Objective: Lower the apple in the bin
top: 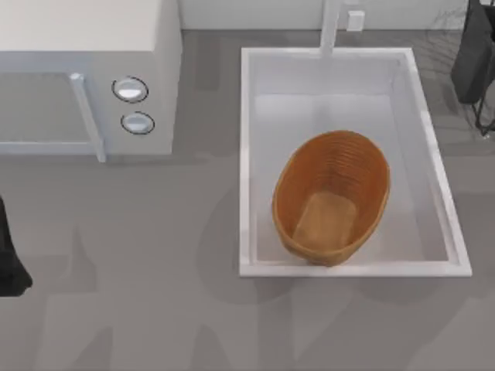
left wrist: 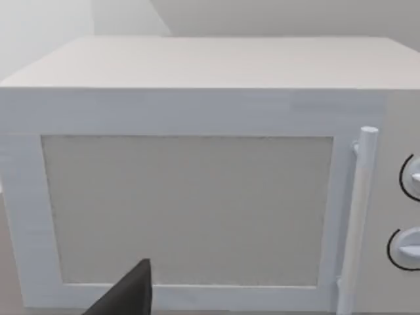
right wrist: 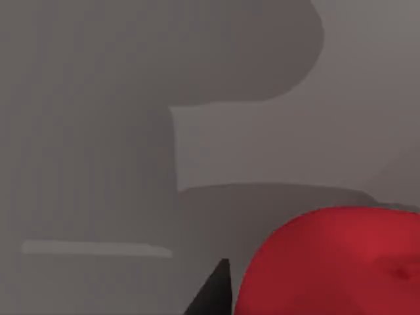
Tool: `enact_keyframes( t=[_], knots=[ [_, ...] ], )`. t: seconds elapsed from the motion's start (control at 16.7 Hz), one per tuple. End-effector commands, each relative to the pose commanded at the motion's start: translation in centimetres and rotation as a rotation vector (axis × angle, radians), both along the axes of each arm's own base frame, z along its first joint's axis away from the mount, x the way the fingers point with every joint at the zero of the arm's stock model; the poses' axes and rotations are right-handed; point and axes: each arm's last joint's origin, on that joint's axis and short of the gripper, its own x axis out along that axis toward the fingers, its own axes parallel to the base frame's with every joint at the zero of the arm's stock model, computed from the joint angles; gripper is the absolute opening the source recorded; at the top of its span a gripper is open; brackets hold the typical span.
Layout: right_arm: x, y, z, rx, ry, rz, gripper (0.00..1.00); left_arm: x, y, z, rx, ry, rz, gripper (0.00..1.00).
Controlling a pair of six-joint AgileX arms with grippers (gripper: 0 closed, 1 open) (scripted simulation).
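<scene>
Apple (right wrist: 335, 262) shows big and red right up close in the right wrist view, next to a dark fingertip (right wrist: 213, 292) of the right end effector, so I think that arm has it. I cannot tell if the fingers are squeezed on it or just near it. In the top view the right arm (top: 473, 54) is at the far right edge, well away from the bin (top: 332, 197), which sits in the white sink (top: 246, 154). If the grip is weak, the round, shiny apple could slip out on the way and roll off across the tabletop (top: 139, 294). It could also bump the bin's rim. The left arm (top: 9, 255) waits at the left edge, facing the microwave (left wrist: 190, 197).
</scene>
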Motion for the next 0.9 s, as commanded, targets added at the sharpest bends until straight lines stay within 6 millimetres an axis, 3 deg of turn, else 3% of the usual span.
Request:
enact_keyframes(
  t=[0.24, 0.6, 0.72, 0.9],
  knots=[
    [0.7, -0.2, 4.7, 0.003, 0.010, 0.001, 0.00, 0.0, 0.0, 0.0, 0.000, 0.000, 0.000, 1.00],
    [-0.2, 0.1, 13.0, 0.004, 0.015, 0.004, 0.00, 0.0, 0.0, 0.0, 0.000, 0.000, 0.000, 1.00],
    [-0.4, 0.2, 14.0, 0.001, 0.003, 0.004, 0.00, 0.0, 0.0, 0.0, 0.000, 0.000, 0.000, 1.00],
    [-0.3, 0.3, 13.9, 0.002, 0.006, 0.004, 0.00, 0.0, 0.0, 0.0, 0.000, 0.000, 0.000, 1.00]
  ],
)
